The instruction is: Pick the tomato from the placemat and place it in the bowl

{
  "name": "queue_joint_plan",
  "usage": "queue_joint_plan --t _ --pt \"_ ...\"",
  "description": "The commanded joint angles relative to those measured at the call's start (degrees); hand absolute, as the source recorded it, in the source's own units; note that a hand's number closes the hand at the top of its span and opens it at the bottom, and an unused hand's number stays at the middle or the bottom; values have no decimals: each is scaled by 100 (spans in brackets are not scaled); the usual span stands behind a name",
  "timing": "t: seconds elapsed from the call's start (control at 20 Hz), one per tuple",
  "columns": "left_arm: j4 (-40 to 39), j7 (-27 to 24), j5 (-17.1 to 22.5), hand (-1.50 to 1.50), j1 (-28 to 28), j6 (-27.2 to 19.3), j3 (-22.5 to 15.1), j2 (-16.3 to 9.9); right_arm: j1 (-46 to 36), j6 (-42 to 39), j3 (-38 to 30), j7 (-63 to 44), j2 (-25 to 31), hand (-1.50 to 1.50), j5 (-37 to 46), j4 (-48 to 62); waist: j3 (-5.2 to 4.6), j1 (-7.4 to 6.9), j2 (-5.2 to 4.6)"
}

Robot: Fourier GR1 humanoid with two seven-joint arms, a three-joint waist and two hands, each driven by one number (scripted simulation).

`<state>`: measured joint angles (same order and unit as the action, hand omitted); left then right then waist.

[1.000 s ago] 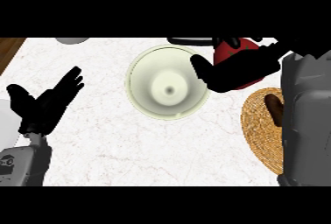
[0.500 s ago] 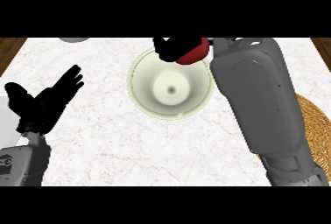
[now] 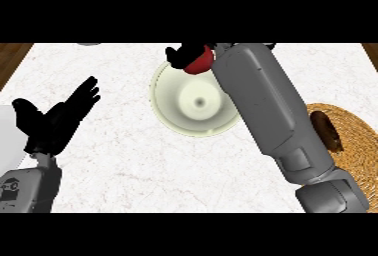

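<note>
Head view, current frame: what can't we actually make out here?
- Tomato: mostly covered by the right hand curled round it.
- Bowl: right side hidden behind the right forearm.
- Placemat: cut off by the right edge, left part behind the forearm; a dark item on it can't be identified.
- Grey object at the top edge: only a sliver shows.

You are looking at a kitchen or dining spot in a home. The desk (image 3: 148, 170) has a white, marble-like top with faint veining, and dark wood shows past its far corners. On it sit a pale cream bowl (image 3: 184, 115) and a round woven straw placemat (image 3: 354, 145), the tableware you would lay for a meal.
</note>
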<state>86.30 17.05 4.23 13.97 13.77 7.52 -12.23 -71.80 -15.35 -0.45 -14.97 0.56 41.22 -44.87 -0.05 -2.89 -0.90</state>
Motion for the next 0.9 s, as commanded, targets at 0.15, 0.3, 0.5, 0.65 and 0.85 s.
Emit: queue_joint_plan --t 0.15,0.3,0.5,0.65,0.85 --pt "33 147 23 0 296 83 -153 44 -177 745 -338 149 -55 150 -1005 1542 -1 -283 -60" --pt "-12 92 -56 0 356 -50 -204 170 -263 932 -692 358 -56 -150 -1376 1992 1 -298 -100" --pt "-14 154 -57 0 387 2 -220 126 -529 1499 -564 775 -56 -150 -1856 2413 -1 -427 -84" --pt "-43 180 -74 0 419 -1 -238 131 -460 1752 -681 1389 -56 -150 -1809 2608 2 -337 -105" --pt "-161 -79 -91 0 267 37 -116 36 -694 2380 -657 1575 -56 -150 -1814 2791 -3 -342 -102"
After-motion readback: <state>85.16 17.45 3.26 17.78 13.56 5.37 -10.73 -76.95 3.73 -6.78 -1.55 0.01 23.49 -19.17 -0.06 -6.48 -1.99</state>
